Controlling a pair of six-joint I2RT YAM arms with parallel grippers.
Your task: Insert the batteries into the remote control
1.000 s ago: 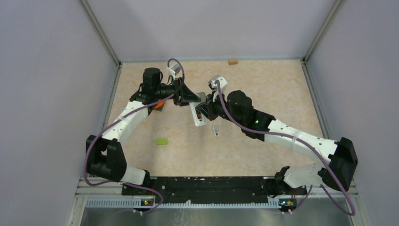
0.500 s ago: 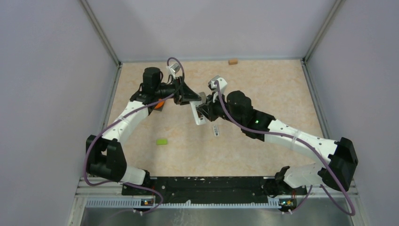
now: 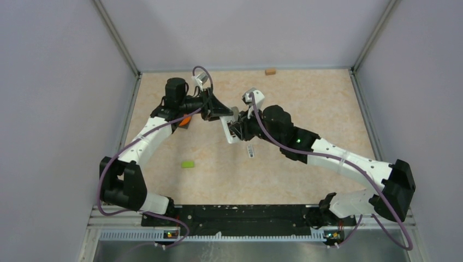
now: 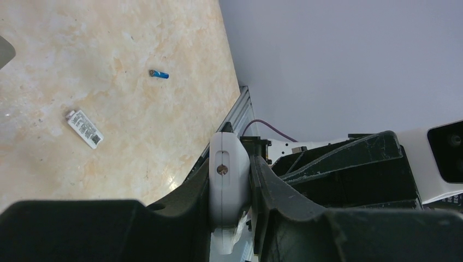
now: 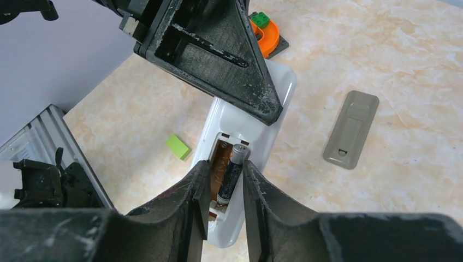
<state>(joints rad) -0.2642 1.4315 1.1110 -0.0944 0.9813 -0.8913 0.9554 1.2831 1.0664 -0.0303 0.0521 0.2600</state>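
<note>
My left end effector [image 4: 229,170] pinches the remote [image 5: 263,141] to steady it, compartment exposed. My right end effector [image 5: 225,165], slightly spread, straddles the battery [image 5: 231,176] to seat it.

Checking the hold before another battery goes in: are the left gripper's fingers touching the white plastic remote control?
Touching. The left wrist view shows the white plastic remote control pinched between both black fingers, with no gap on either side.
</note>
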